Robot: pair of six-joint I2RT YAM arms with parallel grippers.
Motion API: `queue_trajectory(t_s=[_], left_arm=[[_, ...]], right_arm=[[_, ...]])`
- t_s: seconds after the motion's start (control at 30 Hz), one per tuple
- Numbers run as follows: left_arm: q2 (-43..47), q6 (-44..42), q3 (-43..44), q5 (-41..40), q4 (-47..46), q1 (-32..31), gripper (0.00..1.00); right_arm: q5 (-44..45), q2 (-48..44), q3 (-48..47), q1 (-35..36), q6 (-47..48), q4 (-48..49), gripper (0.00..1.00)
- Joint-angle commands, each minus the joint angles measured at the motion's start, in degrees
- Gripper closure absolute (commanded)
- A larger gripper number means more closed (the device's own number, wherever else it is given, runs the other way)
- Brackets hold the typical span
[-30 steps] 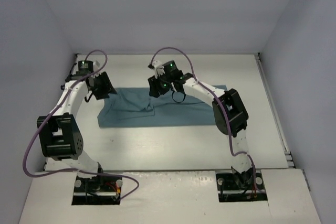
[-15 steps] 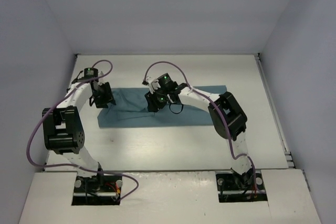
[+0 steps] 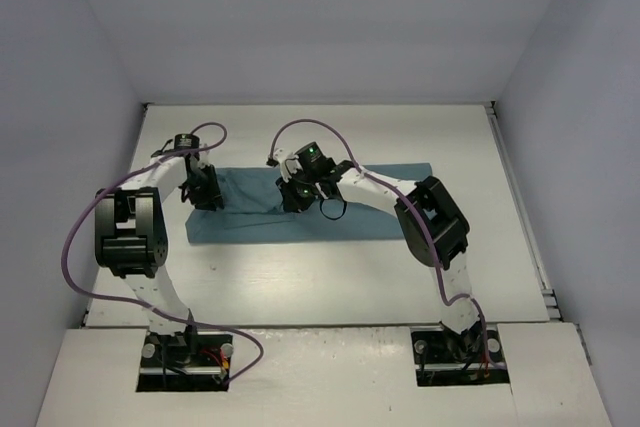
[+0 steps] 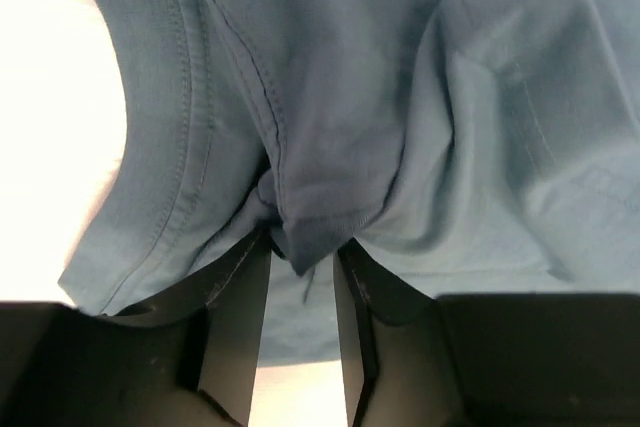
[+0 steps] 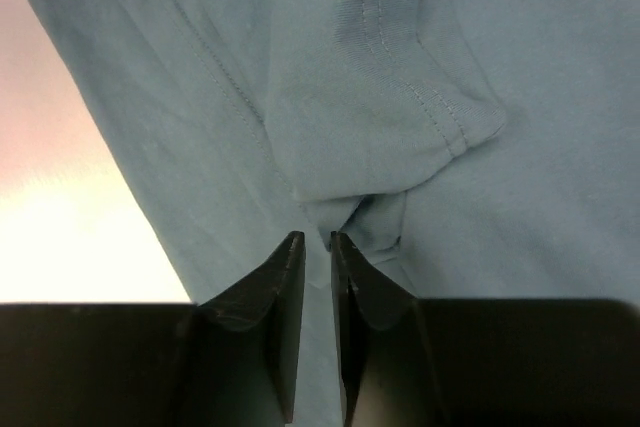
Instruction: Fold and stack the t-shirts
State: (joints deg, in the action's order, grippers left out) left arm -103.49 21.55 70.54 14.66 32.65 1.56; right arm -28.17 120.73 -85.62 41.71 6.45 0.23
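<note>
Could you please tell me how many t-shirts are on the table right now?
1: a teal t-shirt spread across the middle of the table; nothing shows whether another lies beneath it.

I have one plain teal t-shirt (image 3: 255, 225) on the table (image 3: 300, 287), lying as a long, low band running left to right across the far half. It sits mostly flat. Near its left end the cloth beside the ribbed collar band (image 4: 150, 147) is gathered into a raised fold. Near the middle, a stitched hem (image 5: 445, 117) corner bunches up.
</note>
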Motion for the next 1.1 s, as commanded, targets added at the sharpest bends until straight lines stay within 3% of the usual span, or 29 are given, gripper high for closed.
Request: queue_trajectory(t_s=[0.0, 0.17, 0.37, 0.6, 0.67, 0.83, 1.07], left_arm=[[0.52, -0.45, 3.29, -0.88, -1.3, -0.07, 0.85], [2.45, -0.8, 2.57, -0.85, -0.55, -0.07, 1.0], [8.04, -0.56, 0.39, 0.04, 2.3, -0.07, 1.0], [8.14, 0.52, -2.61, 0.18, 4.96, 0.02, 1.0], [8.29, 0.69, -3.03, 0.03, 4.8, 0.02, 1.0], [7.41, 0.39, -2.54, 0.21, 4.8, 0.02, 1.0], [7.05, 0.25, -1.89, 0.54, 4.77, 0.02, 1.0]], right_arm=[[1.94, -3.39, -1.0, 0.21, 1.43, 1.97, 0.98], [3.26, -6.57, 2.51, 0.0, 1.64, 1.97, 1.0], [4.22, -9.74, 6.42, -0.51, 1.29, 1.97, 1.0], [4.86, -9.46, 6.84, -1.09, 0.67, 1.97, 1.0], [4.45, -9.62, 6.01, -0.71, 0.74, 1.97, 0.96], [3.15, -8.06, 2.57, 0.76, 2.4, 1.9, 0.75], [2.15, -4.25, -1.75, 1.89, 3.49, 1.97, 0.72]])
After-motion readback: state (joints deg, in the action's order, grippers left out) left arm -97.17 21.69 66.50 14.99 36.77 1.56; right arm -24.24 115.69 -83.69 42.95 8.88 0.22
